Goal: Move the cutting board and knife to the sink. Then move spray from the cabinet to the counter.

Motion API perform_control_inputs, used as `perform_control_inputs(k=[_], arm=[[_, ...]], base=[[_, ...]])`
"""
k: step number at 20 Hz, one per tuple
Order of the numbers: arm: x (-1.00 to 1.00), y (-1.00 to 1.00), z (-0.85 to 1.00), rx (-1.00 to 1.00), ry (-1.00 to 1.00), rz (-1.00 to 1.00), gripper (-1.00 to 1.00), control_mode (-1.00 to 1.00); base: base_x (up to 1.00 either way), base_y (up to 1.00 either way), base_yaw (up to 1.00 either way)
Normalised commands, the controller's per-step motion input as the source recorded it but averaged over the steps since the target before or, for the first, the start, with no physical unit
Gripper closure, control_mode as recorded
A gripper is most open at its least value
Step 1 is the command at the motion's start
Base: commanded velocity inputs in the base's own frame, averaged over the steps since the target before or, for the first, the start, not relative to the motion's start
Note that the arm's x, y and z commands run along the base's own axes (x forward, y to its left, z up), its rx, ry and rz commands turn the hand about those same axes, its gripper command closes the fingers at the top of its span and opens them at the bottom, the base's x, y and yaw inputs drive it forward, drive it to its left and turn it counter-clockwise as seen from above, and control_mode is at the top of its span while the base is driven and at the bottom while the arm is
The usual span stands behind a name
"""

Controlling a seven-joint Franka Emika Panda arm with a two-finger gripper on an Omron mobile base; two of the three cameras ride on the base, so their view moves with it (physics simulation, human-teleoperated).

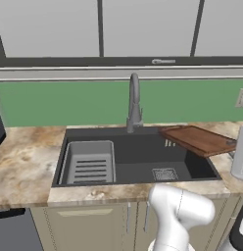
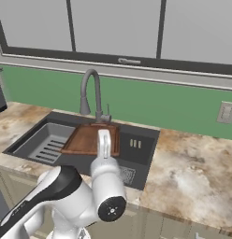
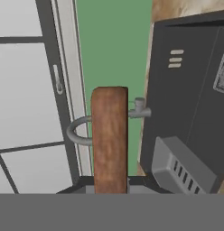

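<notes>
The reddish-brown cutting board hangs tilted over the right part of the dark sink, and my gripper is shut on its right end. From the right base view the cutting board sits above the sink basin, with my gripper clamped on its near edge. In the hand view the cutting board stands edge-on between the fingers of my gripper. The marbled counter surrounds the sink. The knife and spray are out of view.
A grey faucet rises behind the sink, close to the board's far end. A grey slotted rack lies in the sink's left half. A green backsplash and a window run along the back. A wall outlet is at the right.
</notes>
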Motion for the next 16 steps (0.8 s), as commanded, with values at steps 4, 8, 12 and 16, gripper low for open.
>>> perform_control_inputs(k=[4,8,12,16], arm=[[0.10,-0.09,-0.01,-0.07,0.07,0.14,1.00,-1.00],[0.01,-0.14,-0.01,-0.07,0.01,0.22,1.00,-1.00],[0.00,-0.15,0.00,-0.07,0.00,0.22,1.00,-1.00],[0.16,-0.09,-0.02,-0.08,0.08,0.12,1.00,-1.00]], base=[[0.00,0.00,0.00],[0.00,0.00,0.00],[0.00,0.00,0.00],[0.00,0.00,0.00]])
